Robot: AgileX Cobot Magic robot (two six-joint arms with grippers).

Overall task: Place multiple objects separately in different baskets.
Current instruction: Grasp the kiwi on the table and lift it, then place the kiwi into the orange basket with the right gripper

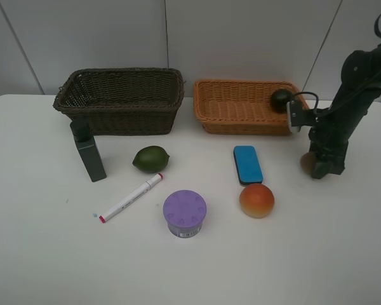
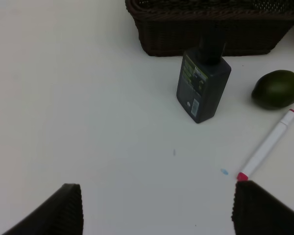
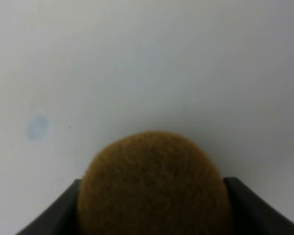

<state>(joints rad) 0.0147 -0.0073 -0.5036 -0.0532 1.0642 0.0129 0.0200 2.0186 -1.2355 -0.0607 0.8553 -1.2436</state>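
Observation:
My right gripper (image 1: 319,168) is down at the table on the right, its fingers against both sides of the brown kiwi (image 1: 307,162), which fills the right wrist view (image 3: 152,186). The dark mangosteen (image 1: 281,100) lies in the orange-tan basket (image 1: 241,117). The dark brown basket (image 1: 120,114) looks empty. On the table lie the dark green bottle (image 1: 89,152), lime (image 1: 151,159), marker (image 1: 130,197), purple-lidded jar (image 1: 185,213), blue eraser (image 1: 247,164) and peach (image 1: 256,200). My left gripper (image 2: 157,215) is open and empty, above the table near the bottle (image 2: 203,83), lime (image 2: 277,89) and marker (image 2: 267,145).
The white table (image 1: 305,254) ends at a grey wall behind the baskets. The dark basket's wall (image 2: 210,29) stands just behind the upright bottle. The left arm is out of the exterior high view.

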